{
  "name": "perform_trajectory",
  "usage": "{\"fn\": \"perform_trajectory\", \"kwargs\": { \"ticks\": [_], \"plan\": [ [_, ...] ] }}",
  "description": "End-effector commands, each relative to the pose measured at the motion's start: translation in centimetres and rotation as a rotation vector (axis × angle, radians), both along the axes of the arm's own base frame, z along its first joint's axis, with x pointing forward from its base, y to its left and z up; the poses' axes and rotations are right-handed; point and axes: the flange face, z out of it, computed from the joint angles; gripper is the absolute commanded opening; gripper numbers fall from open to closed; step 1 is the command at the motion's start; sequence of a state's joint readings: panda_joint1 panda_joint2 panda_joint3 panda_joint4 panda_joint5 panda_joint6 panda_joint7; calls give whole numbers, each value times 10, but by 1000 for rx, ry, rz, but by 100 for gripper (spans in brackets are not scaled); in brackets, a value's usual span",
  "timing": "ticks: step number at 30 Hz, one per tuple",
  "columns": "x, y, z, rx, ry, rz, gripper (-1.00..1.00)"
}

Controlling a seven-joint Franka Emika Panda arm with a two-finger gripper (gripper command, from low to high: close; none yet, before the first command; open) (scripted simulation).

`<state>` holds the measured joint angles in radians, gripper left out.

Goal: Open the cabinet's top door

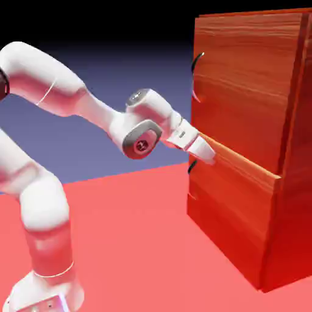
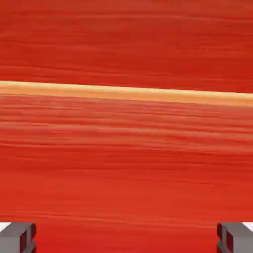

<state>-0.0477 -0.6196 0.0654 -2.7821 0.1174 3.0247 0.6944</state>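
- Red-brown wood grain covers the cabinet (image 1: 295, 222), which stands upright on the exterior view's right, on the red surface (image 1: 134, 237).
- I have the top door (image 1: 247, 79) as the taller, upper front panel, above the pale orange wood strip (image 1: 244, 159). Its dark curved handle (image 1: 194, 76) is at the panel's edge on the exterior view's left.
- Below the strip I see the lower panel (image 1: 234, 204) – shorter, with a small dark handle (image 1: 192, 166) at its edge on the same side.
- My arm (image 1: 94, 109) comes across from the exterior view's left, bent, with the hand (image 1: 198, 146) angled downward in front of the cabinet, close to the strip's end. From out here I can't tell whether it touches the wood.
- On the hand view, the gripper (image 2: 126, 237) is wide open – a grey fingertip in each bottom corner area, with only red wood grain visible between them. I've got hold of nothing, and the door's handle is above the hand in the exterior view.
- Wood fills the rest of my hand view, crossed by the pale strip, which runs slightly tilted through the upper half of the picture.
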Motion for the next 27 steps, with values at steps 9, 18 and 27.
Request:
{"fn": "perform_trajectory", "kwargs": {
  "ticks": [9, 18, 27],
  "plan": [
    [-24, 0, 91, 62, -214, -103, 100],
    [-54, 32, 154, 91, -412, -145, 100],
    [-68, 91, 177, 81, -573, -132, 100]
  ]
}}
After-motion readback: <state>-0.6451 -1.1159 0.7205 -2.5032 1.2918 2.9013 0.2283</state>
